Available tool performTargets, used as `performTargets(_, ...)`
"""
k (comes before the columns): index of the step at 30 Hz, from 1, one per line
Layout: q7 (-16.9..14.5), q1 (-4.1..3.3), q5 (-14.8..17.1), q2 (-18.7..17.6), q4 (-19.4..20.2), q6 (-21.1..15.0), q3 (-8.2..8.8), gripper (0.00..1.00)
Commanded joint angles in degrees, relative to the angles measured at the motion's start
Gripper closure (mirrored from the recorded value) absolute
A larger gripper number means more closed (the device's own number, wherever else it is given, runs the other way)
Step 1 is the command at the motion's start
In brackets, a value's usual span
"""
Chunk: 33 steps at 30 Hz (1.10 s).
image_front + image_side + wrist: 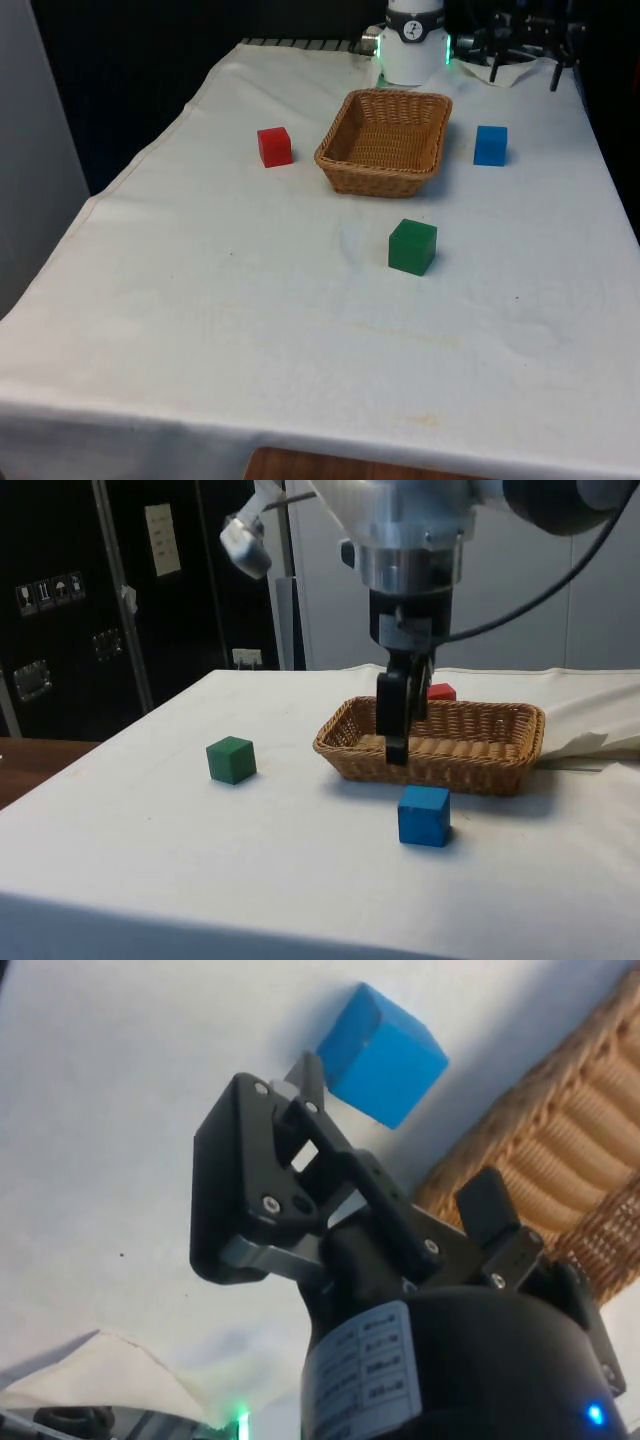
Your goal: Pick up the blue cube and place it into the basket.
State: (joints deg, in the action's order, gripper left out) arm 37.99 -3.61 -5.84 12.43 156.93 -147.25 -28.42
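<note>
The blue cube [490, 145] sits on the white cloth just off the wicker basket's [385, 140] side, toward the front view's right. From the side, the blue cube [424, 815] lies in front of the basket [450, 750]. My gripper [397, 748] hangs a short way above the cloth, above the cube and slightly to its side away from the basket. It touches neither. In the wrist view my gripper [398, 1140] is open with nothing between its fingers. The blue cube [385, 1055] lies just past one fingertip, and the basket [560, 1160] is beside the other.
A red cube [274, 146] stands on the basket's other side. The green cube [412, 246] sits nearer the front edge. In the side view the red cube [441, 691] peeks over the basket and the green cube [231, 759] is to the left.
</note>
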Motion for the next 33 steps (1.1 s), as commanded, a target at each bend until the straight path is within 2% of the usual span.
performTargets(1,1.66,0.23,-0.8,-0.17,0.57,-1.49,-0.69,0.0)
performTargets(6,3.38,0.46,-1.38,-1.72,1.2,-3.78,-1.2,0.0)
performTargets(7,2.18,0.06,-0.34,-1.89,0.8,-2.69,-0.86,0.0)
performTargets(8,3.61,0.46,-1.43,-2.06,1.32,-4.3,-1.26,0.0)
performTargets(16,4.98,0.8,-2.23,-4.76,2.41,-8.65,-1.15,0.0)
performTargets(17,3.78,0.34,-0.97,-5.9,1.95,-8.37,-0.86,0.0)
performTargets(18,5.39,0.92,-2.86,-5.16,2.58,-9.4,-1.15,0.0)
performTargets(23,5.79,1.15,-4.07,-6.25,3.04,-10.89,-0.69,0.0)
performTargets(24,4.76,0.57,-2.58,-6.93,2.52,-10.08,-0.52,0.0)
performTargets(25,5.73,1.2,-4.13,-6.42,3.15,-11.12,-0.52,0.0)
performTargets(31,5.44,1.43,-5.56,-7.85,4.3,-13.35,0.97,0.0)
performTargets(32,4.64,0.86,-3.95,-8.42,3.78,-12.43,0.92,0.0)
performTargets(33,5.44,1.38,-5.79,-8.02,4.41,-13.58,1.2,0.0)
